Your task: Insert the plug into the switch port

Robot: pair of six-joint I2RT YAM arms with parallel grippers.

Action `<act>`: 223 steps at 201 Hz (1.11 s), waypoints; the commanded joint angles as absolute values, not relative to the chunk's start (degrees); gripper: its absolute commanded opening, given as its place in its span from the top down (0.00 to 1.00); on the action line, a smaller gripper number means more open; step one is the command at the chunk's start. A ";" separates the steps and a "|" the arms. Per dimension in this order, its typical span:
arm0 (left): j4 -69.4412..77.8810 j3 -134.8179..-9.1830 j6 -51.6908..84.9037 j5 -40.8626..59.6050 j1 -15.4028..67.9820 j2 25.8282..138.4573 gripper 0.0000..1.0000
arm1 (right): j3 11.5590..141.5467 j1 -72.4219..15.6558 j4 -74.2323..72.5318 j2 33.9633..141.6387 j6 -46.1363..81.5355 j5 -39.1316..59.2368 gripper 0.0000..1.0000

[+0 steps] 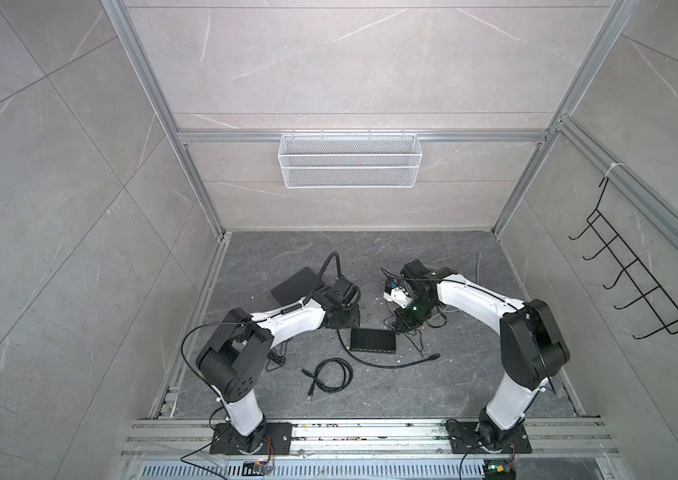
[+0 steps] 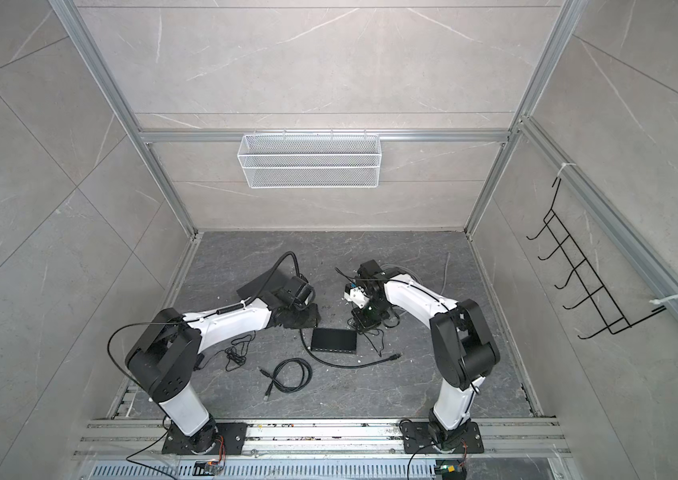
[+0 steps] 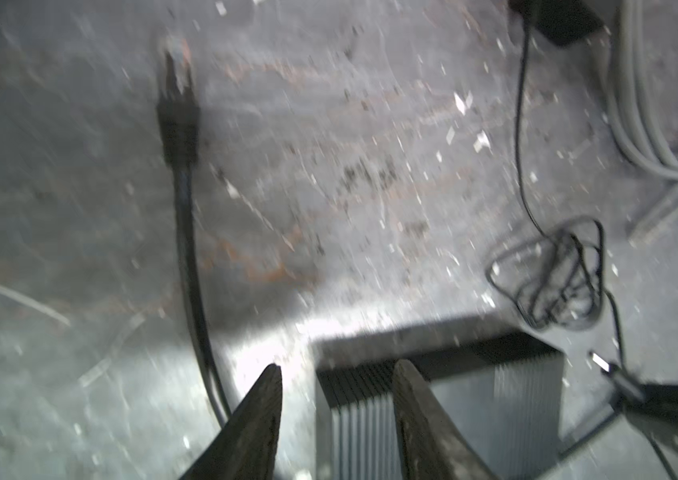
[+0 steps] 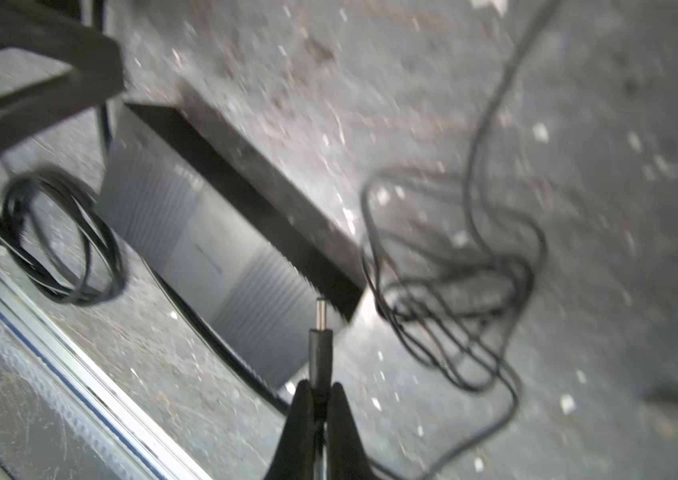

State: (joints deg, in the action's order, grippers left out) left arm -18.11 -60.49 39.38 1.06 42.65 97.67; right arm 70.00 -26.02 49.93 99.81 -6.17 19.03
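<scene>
The switch [image 1: 372,340] [image 2: 334,340] is a flat black ribbed box lying mid-floor. My right gripper [image 4: 320,386] is shut on the plug [image 4: 320,353], a black barrel plug whose metal tip sticks out toward the switch's [image 4: 212,249] near corner, a short way off it. In a top view that gripper [image 1: 401,323] hangs just off the switch's far right corner. My left gripper [image 3: 338,365] is open, one finger over the switch [image 3: 495,395] and one beside its end. In a top view it [image 1: 345,319] sits at the far left corner. I cannot make out the port.
A thick black cable [image 1: 387,365] with a pronged power plug curves past the switch. A coiled black cable [image 1: 331,376] lies nearer the front. Thin tangled cord [image 4: 453,270] and a black adapter block [image 1: 397,293] are at the right, a flat black pad [image 1: 293,284] at the left.
</scene>
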 commanded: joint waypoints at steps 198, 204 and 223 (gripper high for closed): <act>-6.59 -59.45 50.51 8.48 44.94 103.52 0.53 | 73.84 -29.72 52.45 106.86 -11.06 28.62 0.95; -6.59 -60.31 50.49 8.13 44.70 104.01 0.53 | 74.38 -29.58 51.88 107.45 -10.87 28.90 0.95; -6.58 -62.71 50.23 7.39 43.25 105.52 0.53 | 76.86 -29.12 50.36 109.38 -10.38 29.58 0.95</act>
State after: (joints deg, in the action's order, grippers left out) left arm -10.22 -59.22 48.93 4.97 43.66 102.48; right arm 71.83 -28.64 57.45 107.18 -10.09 21.93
